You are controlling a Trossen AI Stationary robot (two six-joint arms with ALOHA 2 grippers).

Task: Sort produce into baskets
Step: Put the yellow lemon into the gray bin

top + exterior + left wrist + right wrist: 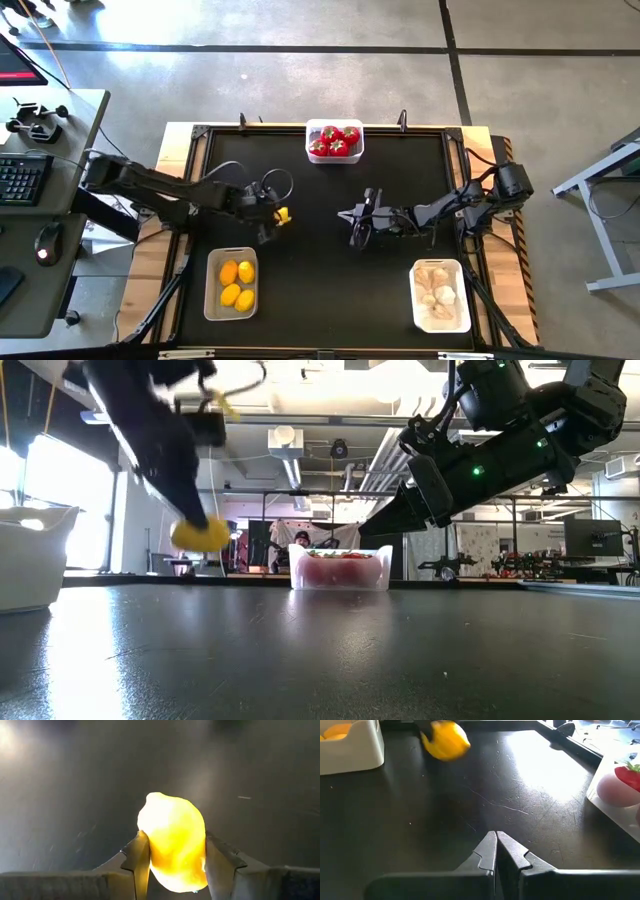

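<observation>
**Lemon held between the left jaws above the tabletop**

The left gripper [279, 217] has its jaws closed on a yellow lemon [172, 842]. In the left wrist view the lemon sits between the two fingers [137, 865], pressed on both sides, and it reaches out past their tips. In the low view the lemon hangs clear of the black tabletop [330, 290], not touching it. From above, it is on the left half, just beyond the white basket [211, 298] that holds four lemons. The right gripper [357, 221] waits near the middle of the tabletop with its jaws closed on nothing. The clear basket [334, 127] with red tomatoes stands at the far edge. The third basket [416, 300], with garlic bulbs, stands at the near right.
</observation>
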